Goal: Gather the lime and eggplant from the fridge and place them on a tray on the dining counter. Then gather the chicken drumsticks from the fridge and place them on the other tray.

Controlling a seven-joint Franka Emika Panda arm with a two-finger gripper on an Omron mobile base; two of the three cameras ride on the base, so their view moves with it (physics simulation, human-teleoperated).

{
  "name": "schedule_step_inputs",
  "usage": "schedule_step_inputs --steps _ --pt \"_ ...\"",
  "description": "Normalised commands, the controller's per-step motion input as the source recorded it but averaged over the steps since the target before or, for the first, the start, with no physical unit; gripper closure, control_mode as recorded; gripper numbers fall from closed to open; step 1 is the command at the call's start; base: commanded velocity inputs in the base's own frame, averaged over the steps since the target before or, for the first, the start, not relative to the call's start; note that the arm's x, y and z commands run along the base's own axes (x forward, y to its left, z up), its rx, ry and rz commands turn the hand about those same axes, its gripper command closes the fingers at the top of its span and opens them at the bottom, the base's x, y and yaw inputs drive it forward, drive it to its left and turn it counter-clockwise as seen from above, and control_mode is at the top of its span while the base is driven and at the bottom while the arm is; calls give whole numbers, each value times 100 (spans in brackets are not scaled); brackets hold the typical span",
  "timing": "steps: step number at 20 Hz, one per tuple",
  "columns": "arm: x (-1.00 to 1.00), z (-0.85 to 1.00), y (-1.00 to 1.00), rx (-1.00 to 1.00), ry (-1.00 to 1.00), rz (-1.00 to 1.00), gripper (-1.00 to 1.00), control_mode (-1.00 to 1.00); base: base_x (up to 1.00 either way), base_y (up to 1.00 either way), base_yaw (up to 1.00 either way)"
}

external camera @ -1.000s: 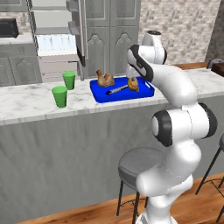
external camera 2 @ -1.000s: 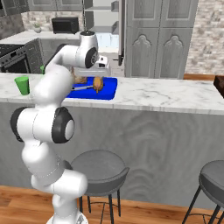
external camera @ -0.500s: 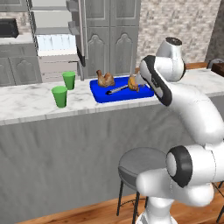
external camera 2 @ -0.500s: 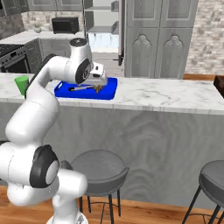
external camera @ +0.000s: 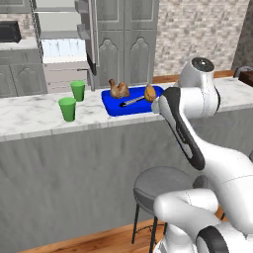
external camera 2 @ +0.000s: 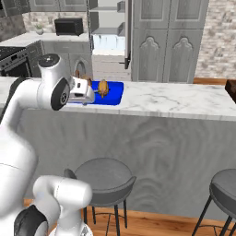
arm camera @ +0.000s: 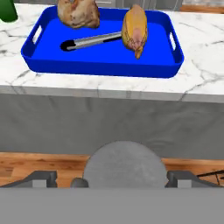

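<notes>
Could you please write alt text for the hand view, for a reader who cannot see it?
A blue plastic tray on a white marble counter holds two browned chicken drumsticks and metal tongs between them. A round grey stool seat stands below, over wooden floor.

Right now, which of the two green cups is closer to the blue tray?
The green cup farther back is closer to the blue tray. It stands just beside the tray's end, while the other green cup stands nearer the counter's front edge, farther from the tray.
</notes>
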Motion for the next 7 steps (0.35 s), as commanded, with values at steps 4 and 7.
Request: schedule_step_inputs --steps 4,7 --pt "-100 30 1 0 0 0 -100 -100 0 0 0" --pt "-100 35 0 0 2 -1 -100 -100 0 0 0"
